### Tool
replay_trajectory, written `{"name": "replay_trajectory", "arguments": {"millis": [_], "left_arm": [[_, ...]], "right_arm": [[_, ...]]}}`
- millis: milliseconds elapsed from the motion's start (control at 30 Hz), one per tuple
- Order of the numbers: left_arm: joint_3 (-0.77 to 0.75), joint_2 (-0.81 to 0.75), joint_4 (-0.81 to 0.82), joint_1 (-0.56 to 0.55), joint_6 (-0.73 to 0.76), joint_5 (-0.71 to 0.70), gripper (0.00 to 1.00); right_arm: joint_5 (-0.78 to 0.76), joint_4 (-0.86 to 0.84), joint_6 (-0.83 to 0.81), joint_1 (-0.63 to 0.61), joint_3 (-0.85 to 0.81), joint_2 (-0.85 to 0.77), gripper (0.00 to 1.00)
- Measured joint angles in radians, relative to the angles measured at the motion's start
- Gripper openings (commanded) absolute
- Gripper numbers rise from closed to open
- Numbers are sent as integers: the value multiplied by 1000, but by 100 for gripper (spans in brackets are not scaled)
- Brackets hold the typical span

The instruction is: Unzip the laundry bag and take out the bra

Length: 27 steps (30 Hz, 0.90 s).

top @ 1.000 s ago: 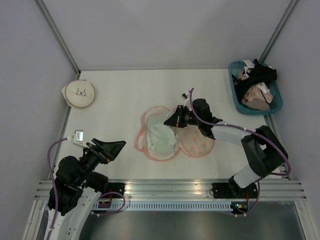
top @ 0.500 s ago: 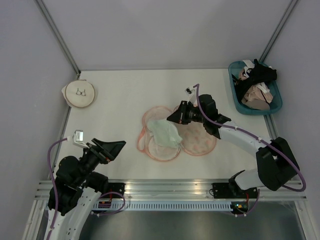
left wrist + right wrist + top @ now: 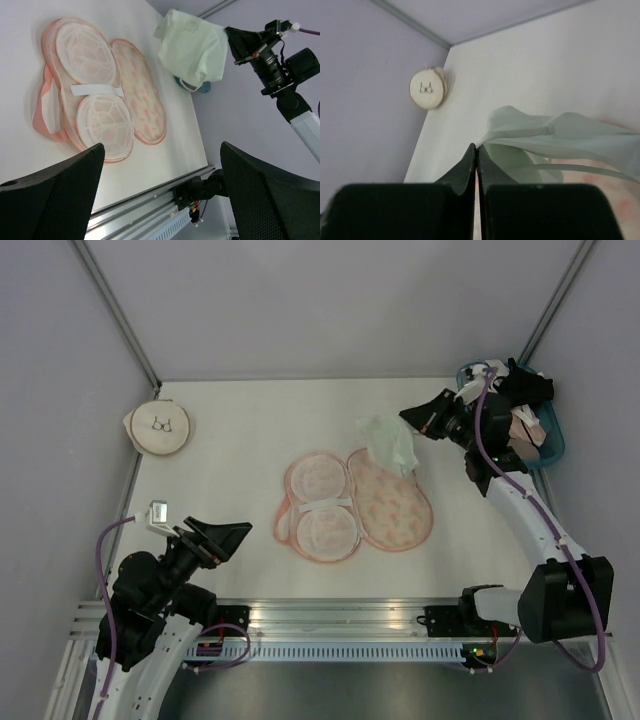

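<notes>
Whereas the bra hung just over the laundry bag half a second ago, the right gripper, pinching it, has carried it clear toward the back right; the bag lies splayed open; the left gripper gapes, unmoved.

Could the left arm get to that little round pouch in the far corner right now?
Probably yes. The left end effector is open and empty, and nothing lies between it and the round pouch, though the stretch looks long.
</notes>
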State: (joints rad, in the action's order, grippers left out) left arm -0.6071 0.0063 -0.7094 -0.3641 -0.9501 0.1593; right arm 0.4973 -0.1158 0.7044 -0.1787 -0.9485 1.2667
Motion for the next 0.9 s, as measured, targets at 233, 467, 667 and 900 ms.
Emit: {"name": "replay_trajectory", "arguments": {"millis": [233,467,667,900], "left_arm": [[-12,0,-1,0,0,0,100],[-56,9,-1,0,3,1,100],[-81,24,-5,0,10,1,100],[-90,37,-8,0,10,1,99]], "right_arm": [[-39,26,27,316,-206,40,0],[-194,20,56,507,-347,188,0],[-314,39,62,587,-425,425,0],[-484,223,69,607,-410,626,0]]}}
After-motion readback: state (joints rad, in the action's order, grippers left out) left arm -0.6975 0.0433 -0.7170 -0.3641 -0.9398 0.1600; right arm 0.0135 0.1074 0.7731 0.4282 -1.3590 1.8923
